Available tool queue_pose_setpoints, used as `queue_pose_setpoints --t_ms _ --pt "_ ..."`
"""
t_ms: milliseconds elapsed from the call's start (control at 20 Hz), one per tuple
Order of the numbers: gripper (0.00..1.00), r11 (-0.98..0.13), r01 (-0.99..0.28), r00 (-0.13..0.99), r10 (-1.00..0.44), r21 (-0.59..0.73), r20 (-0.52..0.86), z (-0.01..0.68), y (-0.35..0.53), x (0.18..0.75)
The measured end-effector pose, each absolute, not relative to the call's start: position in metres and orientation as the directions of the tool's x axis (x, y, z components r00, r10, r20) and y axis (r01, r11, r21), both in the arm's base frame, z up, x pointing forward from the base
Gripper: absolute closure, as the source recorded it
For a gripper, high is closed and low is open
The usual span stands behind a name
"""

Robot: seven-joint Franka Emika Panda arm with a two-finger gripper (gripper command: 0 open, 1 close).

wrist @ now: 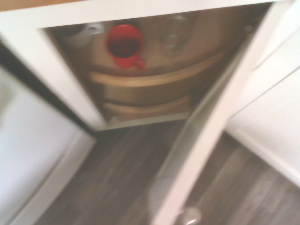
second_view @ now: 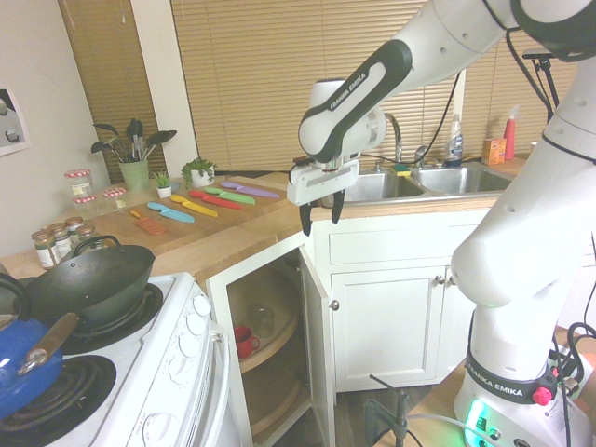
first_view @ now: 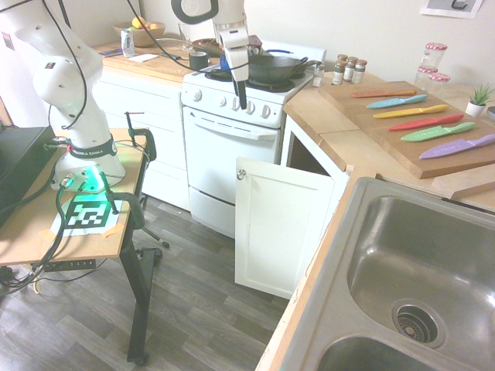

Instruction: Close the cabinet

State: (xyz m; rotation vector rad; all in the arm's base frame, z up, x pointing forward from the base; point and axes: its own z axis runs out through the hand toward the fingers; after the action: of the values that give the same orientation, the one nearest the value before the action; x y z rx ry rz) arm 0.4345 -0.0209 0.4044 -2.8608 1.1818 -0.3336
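Observation:
The cabinet's narrow white door (first_view: 282,228) stands swung wide open beside the oven, its small silver knob (first_view: 241,175) at the top corner. From the other side I see the door edge-on (second_view: 318,345), with round wooden shelves behind it. My gripper (second_view: 318,222) hangs open, fingers pointing down, in the air above the top of the open door and touching nothing. In the first exterior view the gripper (first_view: 242,100) shows in front of the stove's knobs. The wrist view looks down into the open cabinet and along the door's (wrist: 206,131) top edge.
A white oven (first_view: 232,147) with a dark wok (first_view: 271,68) stands left of the cabinet. A red cup sits on the shelf inside. Coloured knives lie on a cutting board (first_view: 387,127), and a steel sink (first_view: 418,278) fills the near counter. Shut white cabinet doors (second_view: 391,326) adjoin.

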Motion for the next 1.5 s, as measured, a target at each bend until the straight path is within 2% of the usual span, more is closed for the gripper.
queue_pose_setpoints --t_ms 200,800,1100,1500 --pt "0.00 -0.692 -0.718 0.660 -0.711 -0.077 0.242 0.375 -0.048 0.448" --pt "0.00 -0.618 -0.782 0.607 -0.784 -0.074 0.135 0.270 -0.135 0.502" --pt "0.00 -0.634 -0.770 0.628 -0.773 -0.068 0.089 0.232 -0.136 0.530" --pt "0.00 -0.659 -0.752 0.654 -0.751 -0.032 0.096 0.220 -0.130 0.531"
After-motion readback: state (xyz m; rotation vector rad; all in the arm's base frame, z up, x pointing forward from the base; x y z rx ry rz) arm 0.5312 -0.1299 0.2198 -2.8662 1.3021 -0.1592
